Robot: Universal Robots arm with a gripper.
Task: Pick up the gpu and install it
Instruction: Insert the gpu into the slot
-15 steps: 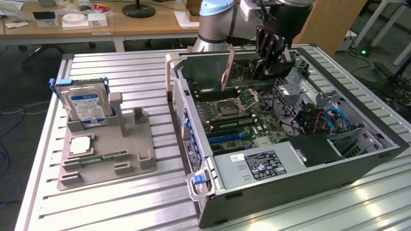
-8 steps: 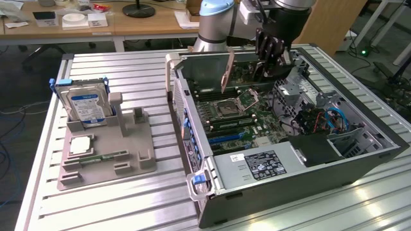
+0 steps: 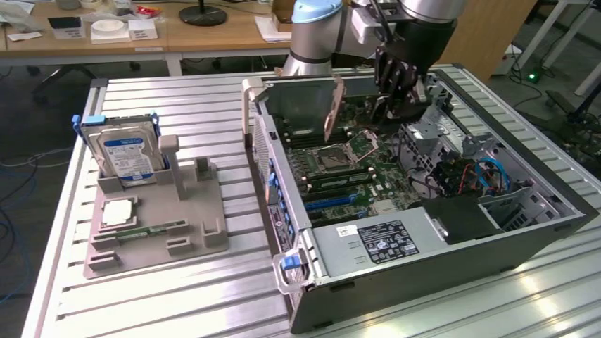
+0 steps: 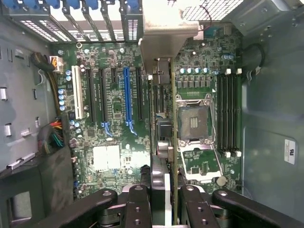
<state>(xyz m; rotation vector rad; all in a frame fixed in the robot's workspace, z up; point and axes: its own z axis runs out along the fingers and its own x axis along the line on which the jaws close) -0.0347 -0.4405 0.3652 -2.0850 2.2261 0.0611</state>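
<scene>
- Your pincer (image 4: pixel 164 202) is closed narrow on the gpu (image 4: pixel 164 128), with one finger (image 4: pixel 137 209) on each face of the card.
- The gpu hangs on edge inside the open case (image 3: pixel 526 232), above the motherboard (image 4: pixel 114 142). The case lies on the counter (image 3: pixel 188 303), on the half toward the exterior view's right.
- The card's long axis runs straight out from the pincer. Its metal bracket (image 4: pixel 166 31) is at the far end, toward the case's rear wall and the row of slot covers (image 4: pixel 90 14).
- That axis lies parallel to the expansion slots.
- The card's edge is over the strip between the black slots and the CPU socket (image 4: pixel 194 121).
- The blue slot (image 4: pixel 126 99) lies on the side of the card away from the socket. It is near and parallel, with a black slot between them.
- Judging by its height in the exterior view, the gpu is not yet seated in any slot.
</scene>
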